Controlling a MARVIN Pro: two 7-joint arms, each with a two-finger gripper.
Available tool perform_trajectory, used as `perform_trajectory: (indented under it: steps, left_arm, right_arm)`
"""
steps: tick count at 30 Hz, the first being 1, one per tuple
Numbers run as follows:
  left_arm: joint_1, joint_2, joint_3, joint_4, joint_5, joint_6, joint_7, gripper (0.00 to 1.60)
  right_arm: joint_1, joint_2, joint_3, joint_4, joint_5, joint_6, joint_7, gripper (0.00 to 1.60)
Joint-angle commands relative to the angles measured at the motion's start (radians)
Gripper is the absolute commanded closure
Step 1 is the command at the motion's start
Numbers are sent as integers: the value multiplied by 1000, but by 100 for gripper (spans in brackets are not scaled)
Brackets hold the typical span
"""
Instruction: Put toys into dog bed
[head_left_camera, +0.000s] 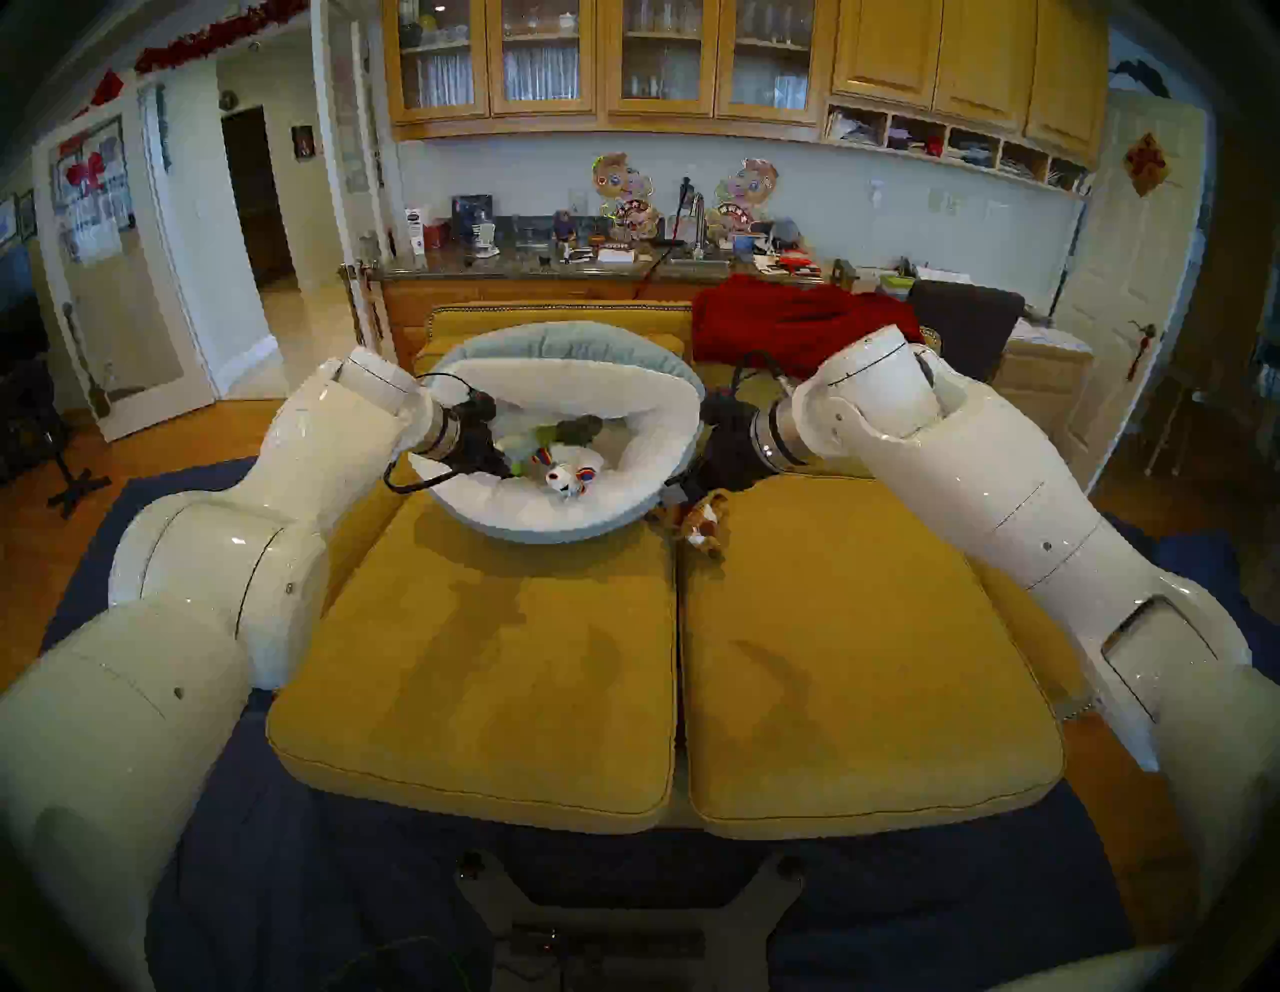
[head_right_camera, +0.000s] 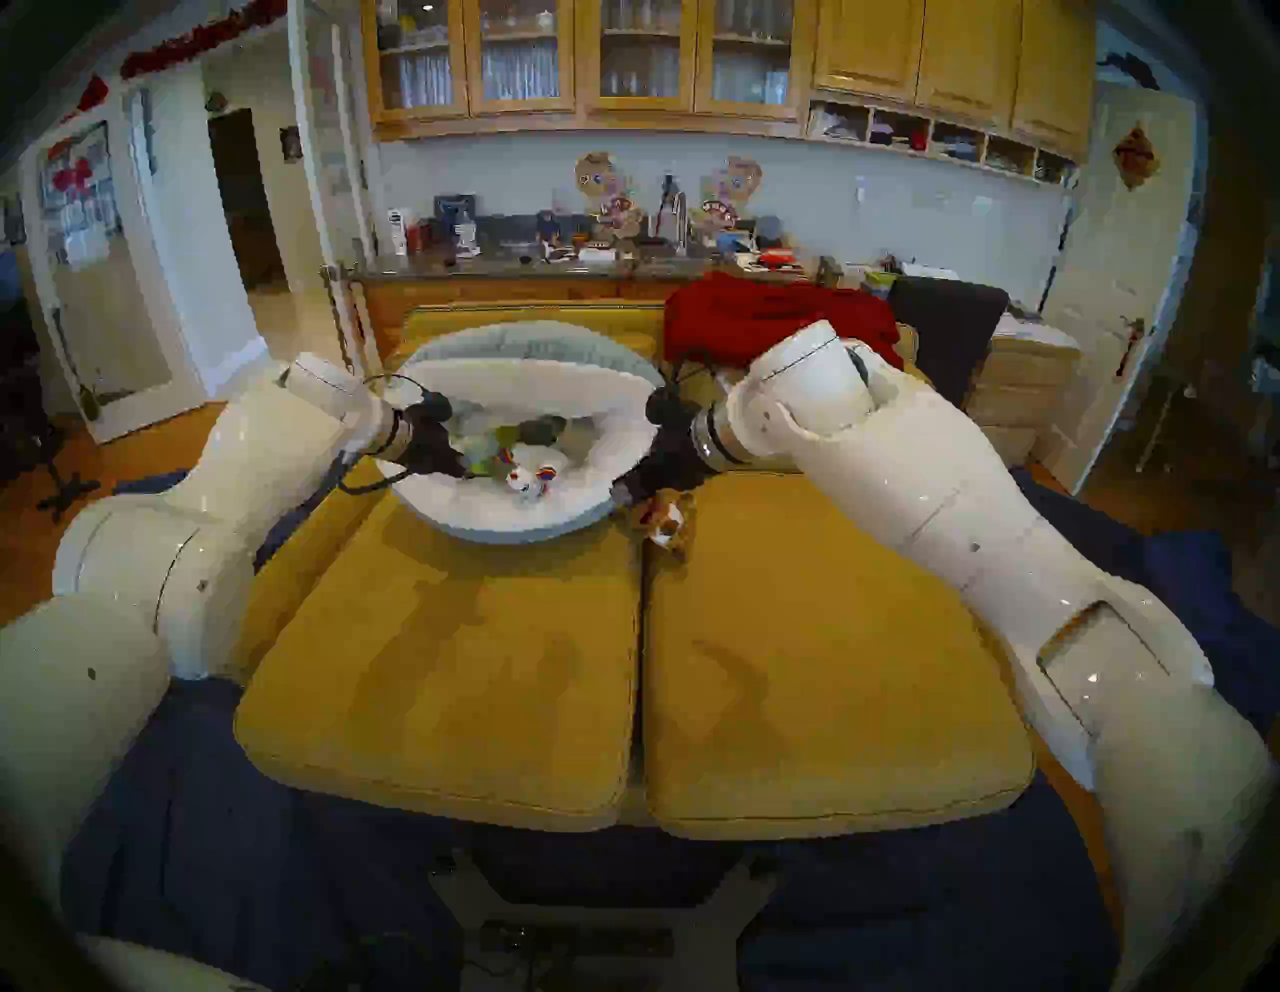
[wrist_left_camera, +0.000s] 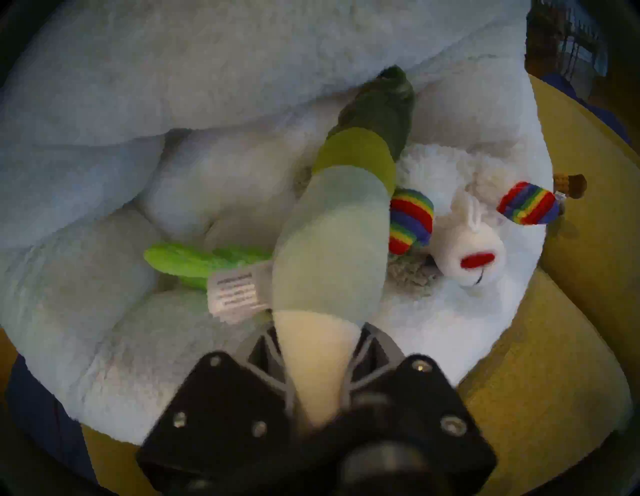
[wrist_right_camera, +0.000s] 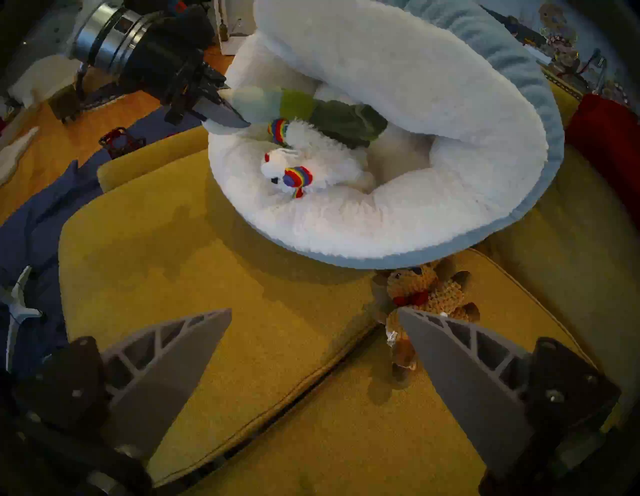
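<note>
Yellow sofa cushions (head_left_camera: 485, 665) carry dog bed (head_left_camera: 540, 530), brown knitted animal (head_left_camera: 703, 530), seemingly red blanket (head_left_camera: 783, 325).

tube toy's tag (wrist_left_camera: 235, 292): print too blurred.

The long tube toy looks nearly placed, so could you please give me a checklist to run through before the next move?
1. Left gripper shut on the tube toy: ok.
2. Tube toy lies over the dog bed interior, ready for release: ok.
3. White animal and green cactus already in the bed: ok.
4. Brown knitted animal in the bed: not ok, it lies on the sofa cushion beside the rim.
5. Right gripper open and empty near the brown animal: ok.
6. Grey cub in the bed: cannot tell.
</note>
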Motion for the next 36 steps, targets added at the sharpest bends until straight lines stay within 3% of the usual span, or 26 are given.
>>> perform_trajectory:
  steps: [1,2,13,17,21,22,29,31,36]
  left_arm:
    - [-74,-18,-9,1,-3,-19,21,35]
    - [-76,-18,-11,4,-3,-21,24,1]
    - [-108,-27,-48,33,-36,-54,11,0]
    - [-117,-26,-69,39,-65,-80,-57,0]
    - [-111,-14,-98,29,-114,-118,-177,0]
    - [-106,-14,-100,24,-124,-125,-157,0]
    - [-69,26,-109,-16,-169,-169,-315,0]
    - [-62,33,-111,-21,-176,-174,-316,0]
    - [-36,76,-119,-54,-198,-189,-417,0]
  right_arm:
    - [45,-11,30,-2,3,-2,-9,0]
    - [45,-12,31,-1,4,-2,-11,0]
    - [55,-23,41,-3,19,-2,-29,0]
    - [58,-27,48,-6,28,-2,-38,0]
    - [57,-26,55,-10,39,-2,-52,0]
    - [56,-25,55,-10,40,-2,-55,0]
    - [50,-23,57,-9,53,-2,-75,0]
    - [50,-23,58,-10,55,-2,-77,0]
    - [49,-23,58,-11,64,-2,-89,0]
